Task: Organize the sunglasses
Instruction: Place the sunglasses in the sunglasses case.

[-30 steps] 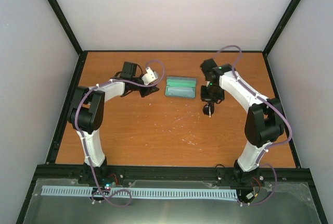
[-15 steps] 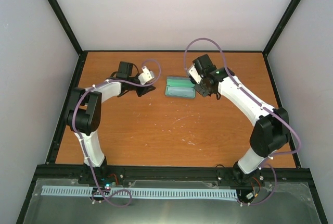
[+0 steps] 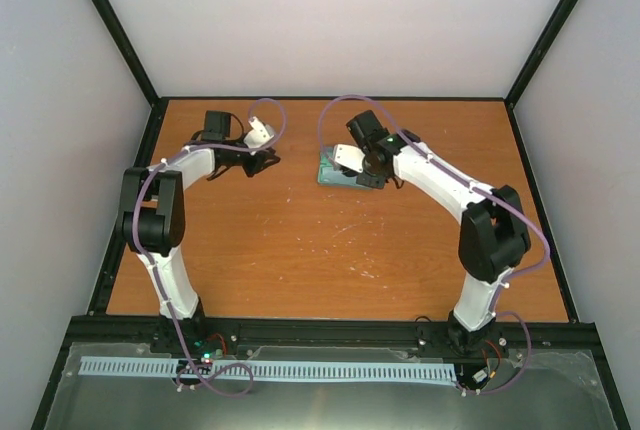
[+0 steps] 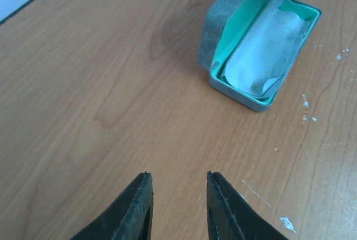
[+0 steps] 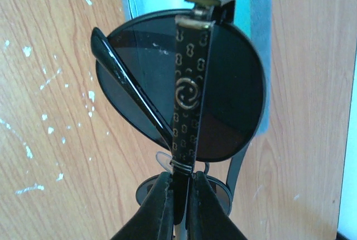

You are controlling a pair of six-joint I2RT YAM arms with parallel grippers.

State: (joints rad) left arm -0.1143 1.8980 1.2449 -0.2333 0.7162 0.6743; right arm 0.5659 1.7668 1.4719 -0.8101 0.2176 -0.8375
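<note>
Jaws of the right gripper [image 5: 178,183] are pinched together on one temple arm of the sunglasses [image 5: 226,97], holding them off the surface over the right end of the open case [image 4: 228,19]. Whether they touch the case cannot be told. Jaws of the left gripper [image 4: 177,177] stand partly apart with nothing between them, above bare wood and well to the left of the case.

Surface: an orange-brown wood-grain table [image 3: 330,250], flecked with small white scuffs near its middle. It is enclosed by pale, plain walls [image 3: 330,20] and black frame posts [image 3: 110,20] that rise from the far corners.

The case lies at the far middle of the table. Its outside is grey-blue and its lining green, and a pale cloth [image 4: 262,50] lies inside.

The sunglasses are black with round, dark lenses in thin rims. The gripped arm is broad and carries a gold repeating pattern with a circular emblem. The other arm, plain glossy black, crosses the lens at a slant.
</note>
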